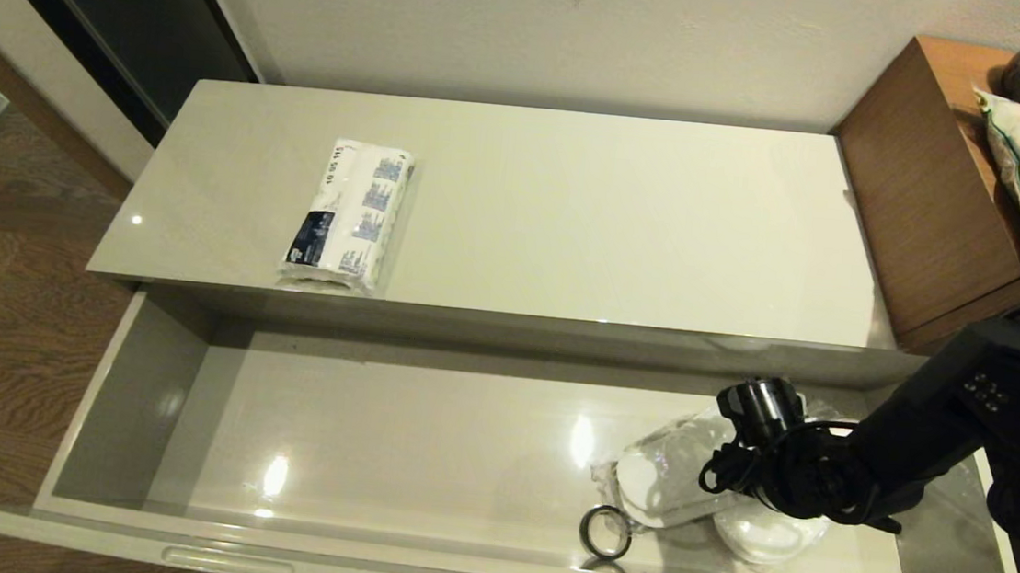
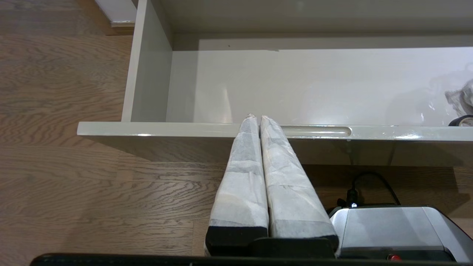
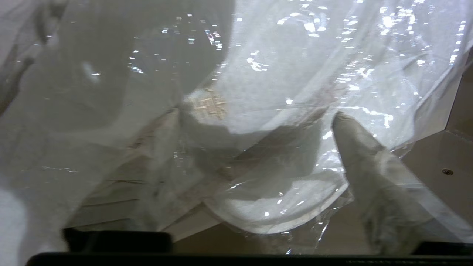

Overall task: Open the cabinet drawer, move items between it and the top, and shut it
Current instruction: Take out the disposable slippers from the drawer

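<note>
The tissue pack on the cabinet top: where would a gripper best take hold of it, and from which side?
Probably from above, across its narrow width near the middle. The tissue pack lies flat on the top, long axis running front to back, nothing beside it, so fingers could straddle its two long sides. The right gripper, open, is at the slippers in the drawer; the left gripper is shut by the drawer front.

One cabinet drawer (image 1: 132, 383) stands open. One tissue pack (image 1: 348, 215) lies on the top (image 1: 617, 222) above the drawer. Inside the drawer are one plastic-wrapped pack of slippers (image 1: 668, 485) and one small black ring (image 1: 606, 531) just beside it.
</note>
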You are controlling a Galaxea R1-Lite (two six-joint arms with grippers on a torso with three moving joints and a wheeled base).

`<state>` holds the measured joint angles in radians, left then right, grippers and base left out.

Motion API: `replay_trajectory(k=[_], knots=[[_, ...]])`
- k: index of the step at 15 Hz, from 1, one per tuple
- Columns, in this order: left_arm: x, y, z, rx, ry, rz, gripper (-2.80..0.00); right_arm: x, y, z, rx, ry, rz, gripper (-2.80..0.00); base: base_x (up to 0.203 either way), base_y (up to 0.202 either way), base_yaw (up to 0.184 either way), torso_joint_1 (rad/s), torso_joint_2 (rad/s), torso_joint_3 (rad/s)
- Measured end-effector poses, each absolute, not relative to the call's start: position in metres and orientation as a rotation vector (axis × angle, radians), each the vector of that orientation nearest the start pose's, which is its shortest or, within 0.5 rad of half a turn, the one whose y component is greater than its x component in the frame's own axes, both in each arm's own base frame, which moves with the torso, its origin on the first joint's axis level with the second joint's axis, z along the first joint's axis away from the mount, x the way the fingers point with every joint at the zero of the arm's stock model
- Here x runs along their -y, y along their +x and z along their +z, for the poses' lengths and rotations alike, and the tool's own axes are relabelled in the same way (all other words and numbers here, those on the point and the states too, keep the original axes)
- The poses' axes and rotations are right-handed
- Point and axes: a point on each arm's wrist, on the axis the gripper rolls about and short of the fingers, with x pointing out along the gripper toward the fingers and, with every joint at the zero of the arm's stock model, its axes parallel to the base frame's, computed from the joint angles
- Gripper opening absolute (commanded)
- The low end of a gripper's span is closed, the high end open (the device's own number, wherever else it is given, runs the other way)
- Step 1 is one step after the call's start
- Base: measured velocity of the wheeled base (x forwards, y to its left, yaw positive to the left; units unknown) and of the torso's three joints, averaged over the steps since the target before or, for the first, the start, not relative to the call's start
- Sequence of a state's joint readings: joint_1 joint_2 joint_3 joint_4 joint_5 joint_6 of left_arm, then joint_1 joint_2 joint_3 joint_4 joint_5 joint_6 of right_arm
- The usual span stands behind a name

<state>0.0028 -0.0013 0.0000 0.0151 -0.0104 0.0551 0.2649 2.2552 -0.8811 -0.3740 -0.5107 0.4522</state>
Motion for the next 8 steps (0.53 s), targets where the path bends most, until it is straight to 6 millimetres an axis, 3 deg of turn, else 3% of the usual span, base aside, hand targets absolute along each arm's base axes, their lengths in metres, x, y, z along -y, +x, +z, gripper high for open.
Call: replay_trajectory(k=[8], knots=[[0.000, -0.023, 0.074, -0.013, 0.055, -0.008, -2.80, -0.078, 0.336, 0.013, -0.891, 0.034, -0.408, -2.80, 0.000, 0.000, 0.000, 0.000, 0.00, 0.000]])
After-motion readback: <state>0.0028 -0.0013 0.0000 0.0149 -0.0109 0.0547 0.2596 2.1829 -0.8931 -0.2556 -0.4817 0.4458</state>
